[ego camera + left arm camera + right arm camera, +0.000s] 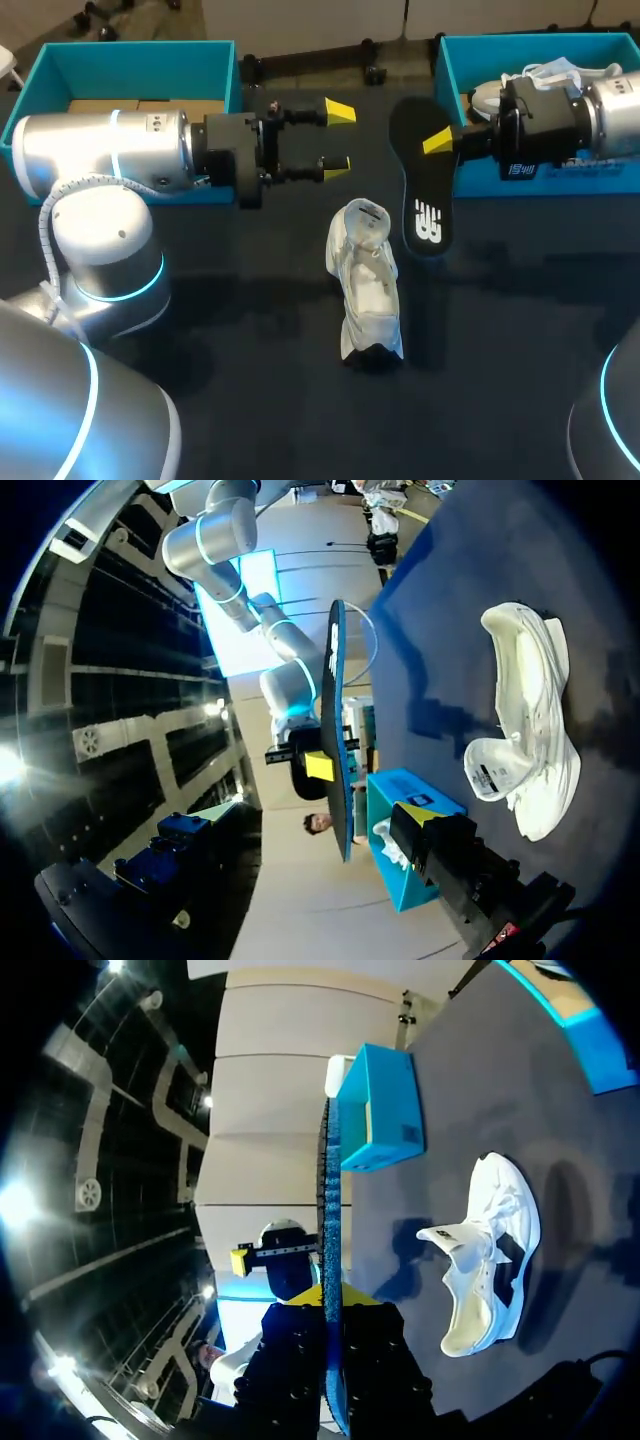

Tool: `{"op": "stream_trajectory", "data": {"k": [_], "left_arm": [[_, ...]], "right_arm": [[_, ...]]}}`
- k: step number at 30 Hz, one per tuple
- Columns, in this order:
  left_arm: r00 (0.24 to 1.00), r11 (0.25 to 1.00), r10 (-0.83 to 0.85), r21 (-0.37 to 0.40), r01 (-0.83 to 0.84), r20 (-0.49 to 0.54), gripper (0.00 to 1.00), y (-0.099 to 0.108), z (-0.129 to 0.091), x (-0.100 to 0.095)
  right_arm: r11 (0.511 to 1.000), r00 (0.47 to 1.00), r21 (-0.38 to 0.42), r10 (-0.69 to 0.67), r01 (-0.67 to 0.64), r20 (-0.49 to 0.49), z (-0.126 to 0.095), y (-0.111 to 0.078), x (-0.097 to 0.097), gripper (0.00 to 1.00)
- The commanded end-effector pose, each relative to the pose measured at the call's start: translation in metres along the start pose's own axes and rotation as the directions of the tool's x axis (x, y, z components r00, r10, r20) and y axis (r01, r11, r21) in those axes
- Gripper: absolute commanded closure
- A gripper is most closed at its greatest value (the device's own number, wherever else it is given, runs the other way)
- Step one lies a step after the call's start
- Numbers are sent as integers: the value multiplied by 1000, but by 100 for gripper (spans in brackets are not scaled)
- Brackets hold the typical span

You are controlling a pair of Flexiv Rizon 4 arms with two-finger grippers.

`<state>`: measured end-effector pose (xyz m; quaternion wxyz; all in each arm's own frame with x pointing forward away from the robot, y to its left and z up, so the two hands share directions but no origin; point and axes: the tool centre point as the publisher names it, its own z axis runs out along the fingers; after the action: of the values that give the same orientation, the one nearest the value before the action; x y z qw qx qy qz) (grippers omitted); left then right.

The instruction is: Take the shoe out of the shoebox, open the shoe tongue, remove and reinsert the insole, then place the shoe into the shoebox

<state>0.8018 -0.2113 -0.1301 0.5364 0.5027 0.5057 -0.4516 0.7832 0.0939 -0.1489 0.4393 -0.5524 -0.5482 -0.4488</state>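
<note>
Black insole (420, 185) out: clamps it edge-on in right gripper (440, 143) beside right shoebox (530, 50) for reinsertion; spreads left gripper (338, 140) empty; leaves white shoe (365, 285) at worktop (240, 340) centre, tongue open.

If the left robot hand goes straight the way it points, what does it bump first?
Most likely the black insole, held on edge by the right gripper, just ahead of the left gripper with its open fingers. The white shoe lies lower down, at the worktop centre. Depth is hard to judge.
</note>
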Motion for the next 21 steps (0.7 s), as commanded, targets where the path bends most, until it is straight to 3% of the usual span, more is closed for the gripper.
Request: {"op": "stream_trajectory", "data": {"k": [1,9,21], "left_arm": [[1000,1000,4,6,-4,11,0,6,3,14],[999,1000,-19,-18,20,33,0,13,7,23],[998,999,-39,8,38,56,0,10,25,27]], "right_arm": [[1000,1000,-10,3,-3,1,16,-1,1,100],[1000,1000,-4,5,-5,-14,41,-8,4,100],[1000,1000,4,15,-15,-15,65,-17,4,100]]}}
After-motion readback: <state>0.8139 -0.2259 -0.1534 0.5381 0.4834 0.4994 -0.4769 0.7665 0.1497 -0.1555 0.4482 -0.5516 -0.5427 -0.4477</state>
